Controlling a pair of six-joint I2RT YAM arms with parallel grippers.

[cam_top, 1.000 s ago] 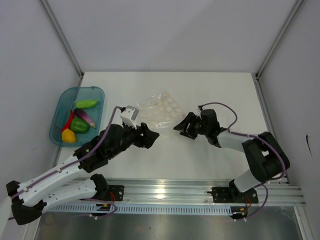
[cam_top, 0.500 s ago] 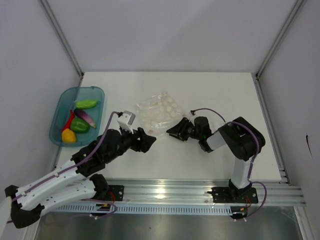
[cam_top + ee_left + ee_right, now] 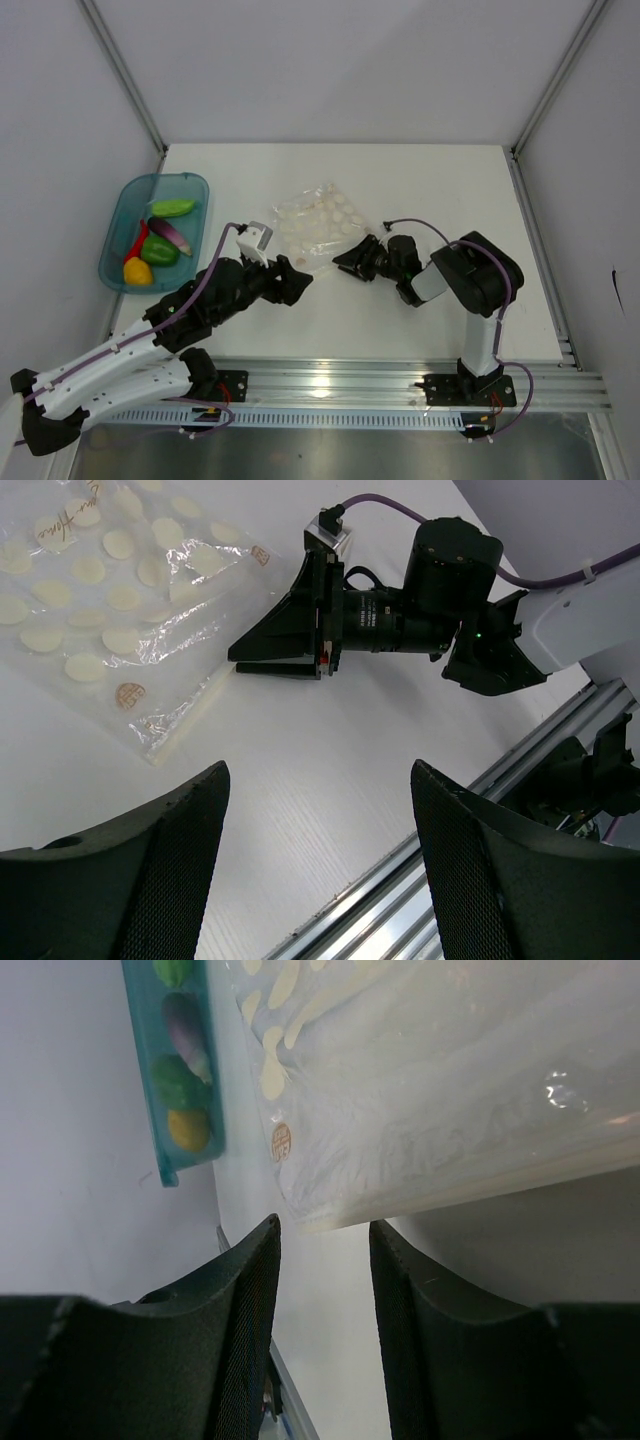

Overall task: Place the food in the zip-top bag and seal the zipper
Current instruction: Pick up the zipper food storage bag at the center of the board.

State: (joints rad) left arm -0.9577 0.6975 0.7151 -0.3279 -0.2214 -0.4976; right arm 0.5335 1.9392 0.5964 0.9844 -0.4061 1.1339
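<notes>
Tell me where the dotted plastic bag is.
In the top view, the zip-top bag lies mid-table, right of the teal tray, ahead of the right arm's fingers.

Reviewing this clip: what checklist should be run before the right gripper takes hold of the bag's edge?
1. Zip-top bag lying flat, empty: ok.
2. Right gripper open, tips at the bag's near edge, nothing between them: ok.
3. Left gripper open and empty: ok.
4. Food all in the teal tray, clear of both arms: ok.
5. Zipper unsealed so the mouth can open: cannot tell.
</notes>
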